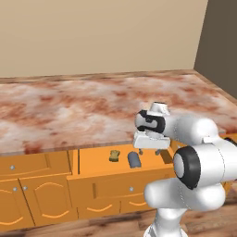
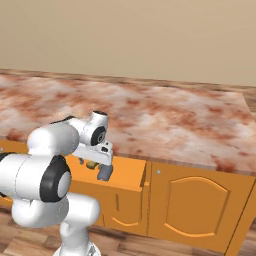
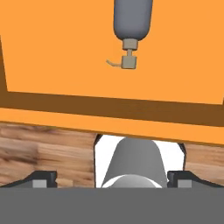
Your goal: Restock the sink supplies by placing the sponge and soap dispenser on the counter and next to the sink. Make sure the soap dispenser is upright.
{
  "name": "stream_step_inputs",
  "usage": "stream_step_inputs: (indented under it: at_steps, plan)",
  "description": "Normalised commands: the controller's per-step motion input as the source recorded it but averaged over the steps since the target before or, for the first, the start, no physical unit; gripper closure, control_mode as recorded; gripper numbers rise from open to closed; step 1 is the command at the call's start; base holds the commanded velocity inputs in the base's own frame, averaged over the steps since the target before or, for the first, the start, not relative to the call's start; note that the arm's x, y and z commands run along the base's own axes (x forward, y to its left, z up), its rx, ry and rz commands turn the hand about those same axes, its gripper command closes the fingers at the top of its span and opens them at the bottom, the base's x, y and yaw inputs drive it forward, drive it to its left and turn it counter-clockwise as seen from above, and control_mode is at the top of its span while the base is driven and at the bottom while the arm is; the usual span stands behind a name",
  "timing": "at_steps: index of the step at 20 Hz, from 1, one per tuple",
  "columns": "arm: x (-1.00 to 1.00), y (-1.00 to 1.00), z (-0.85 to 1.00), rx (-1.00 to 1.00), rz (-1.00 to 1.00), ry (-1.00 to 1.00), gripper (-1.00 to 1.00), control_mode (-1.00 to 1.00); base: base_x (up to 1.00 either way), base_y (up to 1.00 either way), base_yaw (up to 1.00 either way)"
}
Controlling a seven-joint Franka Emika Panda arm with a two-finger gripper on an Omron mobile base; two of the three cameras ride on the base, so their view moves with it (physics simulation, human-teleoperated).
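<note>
An open drawer (image 1: 99,163) under the marbled counter (image 1: 69,111) holds the sponge (image 1: 114,155) and the dark grey soap dispenser (image 1: 134,159), which lies on its side. My gripper (image 1: 149,151) hangs open just right of the dispenser, over the drawer, holding nothing. From the right base view the dispenser (image 2: 104,173) and sponge (image 2: 91,164) peek out below the gripper (image 2: 97,164). In the hand view the dispenser (image 3: 132,19) lies on the drawer floor, pump pointing toward the gripper (image 3: 111,179), whose fingertips (image 3: 41,179) stand wide apart. The sink is out of view.
The drawer's front wall (image 3: 109,109) lies beyond the dispenser's pump end, with wooden floor (image 3: 43,153) below it. Shut orange cabinet doors (image 2: 195,205) flank the drawer. The counter (image 2: 175,120) runs back to a beige wall.
</note>
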Motion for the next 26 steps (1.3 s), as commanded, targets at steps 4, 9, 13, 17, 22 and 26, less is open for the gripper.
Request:
stream_step_inputs:
  at_steps: [4, 9, 13, 17, 22, 26]
  plan:
    - [0.30, 0.00, -0.64, -0.01, 0.00, 0.00, -1.00, -1.00, 0.00, 0.00, 0.00]
    - [0.29, -0.01, -0.31, 0.00, 0.00, 0.00, -1.00, -1.00, 0.00, 0.00, 0.00]
    - [0.41, 0.00, -0.36, 0.00, 0.02, 0.00, -1.00, -1.00, 0.00, 0.00, 0.00]
    - [0.24, 0.00, -0.34, 0.00, 0.01, 0.02, -1.00, -1.00, 0.00, 0.00, 0.00]
    - [0.02, 0.00, -0.40, 0.00, 0.00, 0.02, -1.00, -1.00, 0.00, 0.00, 0.00]
    - [-0.01, 0.00, -0.38, 0.00, 0.00, 0.00, -1.00, -1.00, 0.00, 0.00, 0.00]
